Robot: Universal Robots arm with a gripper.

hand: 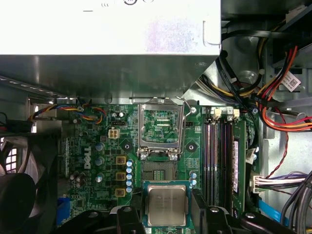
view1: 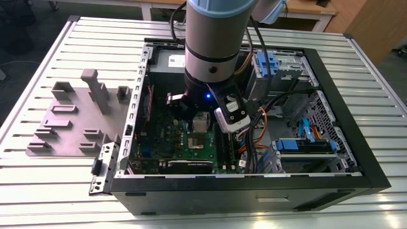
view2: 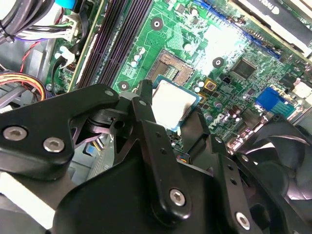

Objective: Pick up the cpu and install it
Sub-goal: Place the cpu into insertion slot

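Contact shows on two opposite edges of the cpu (hand: 166, 204): the gripper (hand: 166, 214) is closed narrow on it, one matte black finger on each side, and the chip hangs over the green motherboard (hand: 95, 146) rather than lying on it. That it is carried clear of the board is my judgement, from how it hides the parts beneath it in both wrist views.

The open socket (hand: 159, 170) lies just beyond the chip's free edge, near it but not yet under it. It sits between the chip and the hinged frame (hand: 141, 129), which stands raised on the far side. The chip is square, so it has no long axis. Its edges run parallel to the socket's and to the dark memory slots (hand: 219, 161) alongside.

The chip's lid is flat, silvery-grey metal with a dull sheen and a thin pale rim. The socket is a dark recessed square, and the frame is bright bent steel. The fingers (hand: 127, 219) are blocky and studded with screw heads.

In the exterior view the grey arm (view1: 213, 43) comes down at the centre of the frame into the open black case (view1: 254, 191), which lies on a ribbed metal table (view1: 64, 186).
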